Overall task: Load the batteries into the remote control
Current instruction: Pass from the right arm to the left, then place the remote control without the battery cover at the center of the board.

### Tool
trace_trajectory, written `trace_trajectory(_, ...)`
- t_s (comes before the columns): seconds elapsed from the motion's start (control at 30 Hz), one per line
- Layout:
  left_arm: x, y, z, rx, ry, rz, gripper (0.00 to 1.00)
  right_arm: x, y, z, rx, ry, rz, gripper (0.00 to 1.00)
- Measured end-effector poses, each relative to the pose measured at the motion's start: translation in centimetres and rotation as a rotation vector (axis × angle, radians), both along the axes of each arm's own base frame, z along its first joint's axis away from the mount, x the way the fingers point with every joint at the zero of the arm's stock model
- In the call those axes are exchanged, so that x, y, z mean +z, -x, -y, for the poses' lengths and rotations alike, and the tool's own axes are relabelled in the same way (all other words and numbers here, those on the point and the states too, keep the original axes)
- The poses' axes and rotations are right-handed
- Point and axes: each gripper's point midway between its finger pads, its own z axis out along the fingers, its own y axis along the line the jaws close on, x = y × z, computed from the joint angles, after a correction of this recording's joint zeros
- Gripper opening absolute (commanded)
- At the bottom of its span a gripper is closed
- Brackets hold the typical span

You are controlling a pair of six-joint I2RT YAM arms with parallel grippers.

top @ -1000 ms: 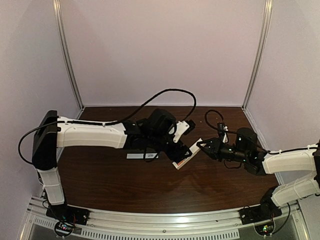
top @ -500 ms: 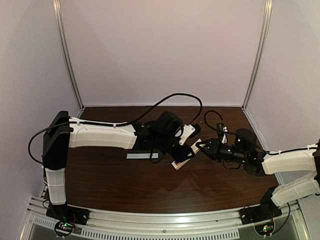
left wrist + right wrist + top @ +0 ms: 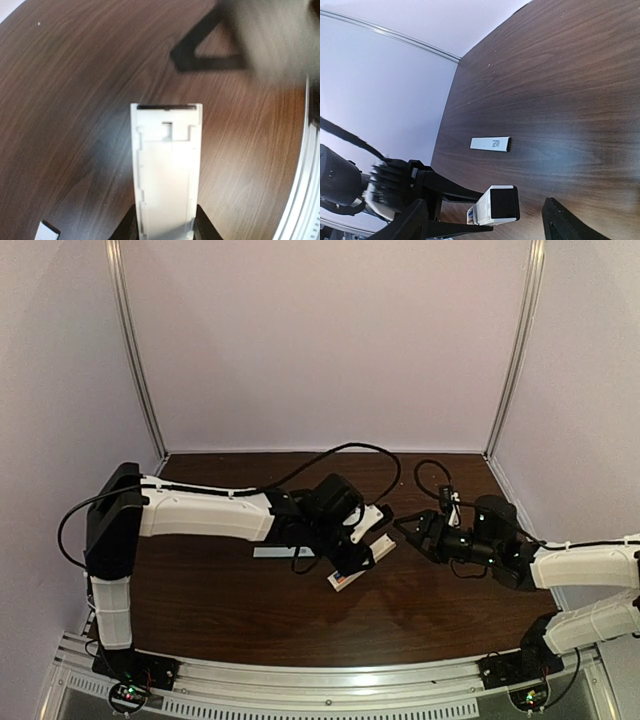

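Right pincer (image 3: 405, 527) has opened; remote control (image 3: 166, 170) points lengthwise toward it.

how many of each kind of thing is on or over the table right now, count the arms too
remote control: 1
cover strip: 1
robot arms: 2 (left arm, right arm)
total: 4
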Motion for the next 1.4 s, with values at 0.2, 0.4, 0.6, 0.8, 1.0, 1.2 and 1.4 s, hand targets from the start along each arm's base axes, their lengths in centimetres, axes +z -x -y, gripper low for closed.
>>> trace_trajectory(0.2, -4.5, 1.4, -3.7, 0.001, -0.165, -0.067, 0.1, 1.2, -0.5, 2.3, -0.053, 0.027, 0.038, 0.83)
trace_trajectory(0.4, -6.2, 2.2, -5.2, -0.013, -0.243, -0.099, 0.12, 2.1, -0.3, 3.2, -0.063, 0.04, 0.071, 0.84)
trace_trajectory(0.6, -7.8, 2.1, -5.2, -0.015, -0.291, -0.122, 0.14, 1.8, -0.2, 3.4, -0.06, 0.057, 0.067, 0.84)
trace_trajectory(0.8, -9.1, 2.1, -5.6, -0.017, -0.344, -0.134, 0.22, 1.4, -0.2, 3.6, -0.062, 0.07, 0.053, 0.84)
trace_trajectory(1.0, -9.3, 2.0, -5.4, -0.031, -0.368, -0.129, 0.54, 1.0, -0.2, 3.9, -0.064, 0.082, 0.047, 0.84)
trace_trajectory(1.2, -8.1, 1.8, -4.9, -0.069, -0.368, -0.122, 0.68, 1.1, -0.3, 4.0, -0.061, 0.086, 0.053, 0.84)
trace_trajectory(1.4, -4.8, -0.4, -5.1, -0.116, -0.313, -0.124, 0.7, 1.1, -0.3, 4.1, -0.057, 0.087, 0.058, 0.83)
